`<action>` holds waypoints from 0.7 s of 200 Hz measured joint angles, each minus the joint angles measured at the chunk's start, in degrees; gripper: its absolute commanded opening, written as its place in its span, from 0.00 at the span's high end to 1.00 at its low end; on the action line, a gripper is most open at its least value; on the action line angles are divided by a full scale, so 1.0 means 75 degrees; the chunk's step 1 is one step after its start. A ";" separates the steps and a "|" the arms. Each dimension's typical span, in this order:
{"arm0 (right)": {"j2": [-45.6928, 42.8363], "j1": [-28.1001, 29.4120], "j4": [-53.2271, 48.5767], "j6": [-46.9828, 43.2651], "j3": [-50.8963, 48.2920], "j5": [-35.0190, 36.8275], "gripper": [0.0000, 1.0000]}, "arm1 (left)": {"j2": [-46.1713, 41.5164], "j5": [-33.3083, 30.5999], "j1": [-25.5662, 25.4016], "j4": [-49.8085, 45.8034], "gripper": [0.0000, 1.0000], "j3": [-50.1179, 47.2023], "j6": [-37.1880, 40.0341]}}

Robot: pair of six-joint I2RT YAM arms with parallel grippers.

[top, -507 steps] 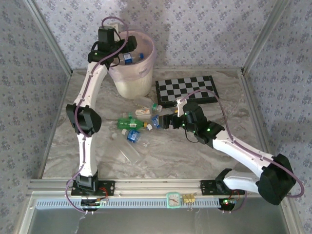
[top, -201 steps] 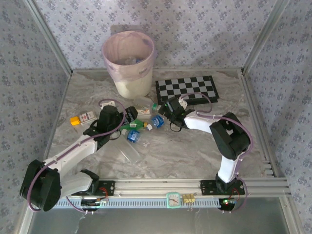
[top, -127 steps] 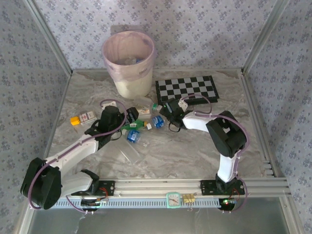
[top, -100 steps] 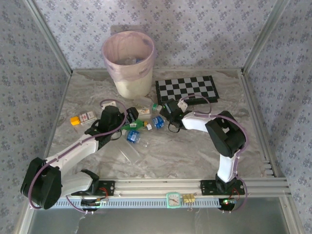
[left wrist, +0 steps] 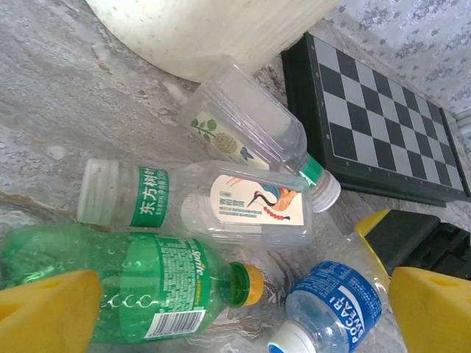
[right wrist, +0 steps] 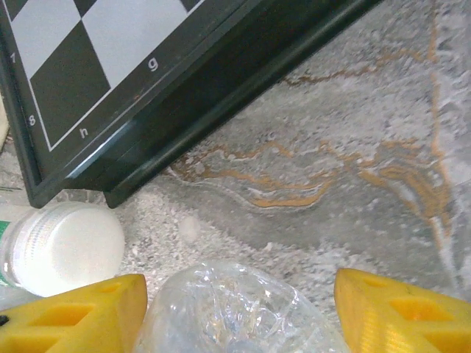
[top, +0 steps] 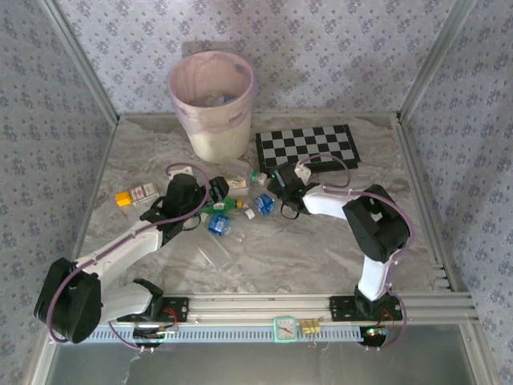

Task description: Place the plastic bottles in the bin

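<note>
Looking from above, you see the tall cream-white bin (top: 216, 140) at the marbled table's (top: 321, 241) far side, with small plastic bottles (top: 228, 208) strewn between both arms. At the left wrist, your left gripper (left wrist: 239, 312) hangs wide open above a green yellow-capped bottle (left wrist: 140, 283). At the right wrist, your right gripper (right wrist: 239, 312) straddles a clear crumpled bottle (right wrist: 228, 294); you cannot tell whether it is clamped.

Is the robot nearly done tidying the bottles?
Not yet. Some bottles sit inside the bin. The right gripper straddles a clear bottle; the left gripper hangs open over a green bottle. Other bottles lie on the table.
</note>
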 measured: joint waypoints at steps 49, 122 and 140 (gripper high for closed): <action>-0.0440 -0.0446 0.0431 -0.0831 -0.0627 -0.0597 0.51 | 0.0656 0.0621 -0.0058 0.0012 0.00 0.0423 0.0143; -0.0764 -0.1116 0.0682 -0.2011 -0.0956 -0.2005 0.56 | 0.1250 0.1603 -0.0251 0.0175 0.00 0.0804 0.0420; -0.0833 -0.1268 0.0729 -0.2081 -0.0968 -0.2433 0.58 | 0.1463 0.2063 -0.0291 0.0364 0.00 0.0857 0.0542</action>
